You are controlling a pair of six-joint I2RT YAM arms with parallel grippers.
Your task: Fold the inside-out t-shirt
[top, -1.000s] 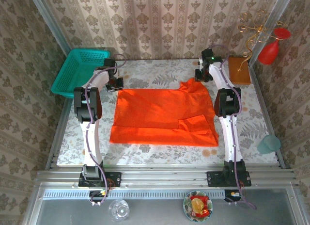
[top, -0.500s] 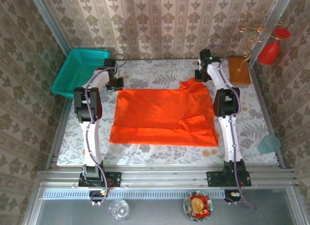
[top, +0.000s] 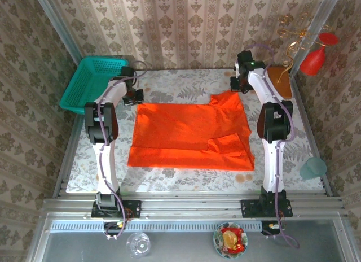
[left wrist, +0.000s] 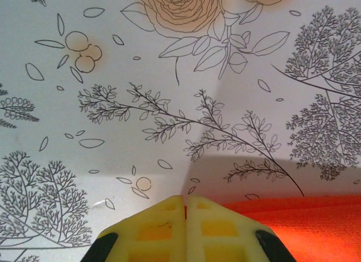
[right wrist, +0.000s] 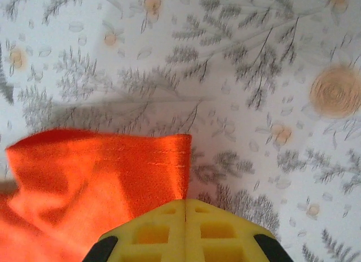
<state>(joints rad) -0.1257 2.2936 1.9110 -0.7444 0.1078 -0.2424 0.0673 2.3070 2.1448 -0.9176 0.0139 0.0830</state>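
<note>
The inside-out t-shirt (top: 189,135) lies spread on the flowered tablecloth, bright orange-red, with a folded flap at its near right. My left gripper (top: 135,98) sits at the shirt's far left corner. In the left wrist view its yellow fingers (left wrist: 185,199) are shut, a sliver of orange cloth between them, and the shirt (left wrist: 316,228) runs off to the right. My right gripper (top: 241,87) is at the far right corner. Its fingers (right wrist: 185,202) are shut on the shirt's hemmed edge (right wrist: 101,171), which rises off the table into them.
A teal basket (top: 93,81) stands at the far left. A brown block (top: 279,81) and a red vase (top: 315,59) are at the far right. A pale teal cup (top: 313,167) sits at the right edge. The wall is close behind both grippers.
The right gripper has shut on the shirt's far right corner and risen, lifting that corner off the table. The left arm has barely moved.
</note>
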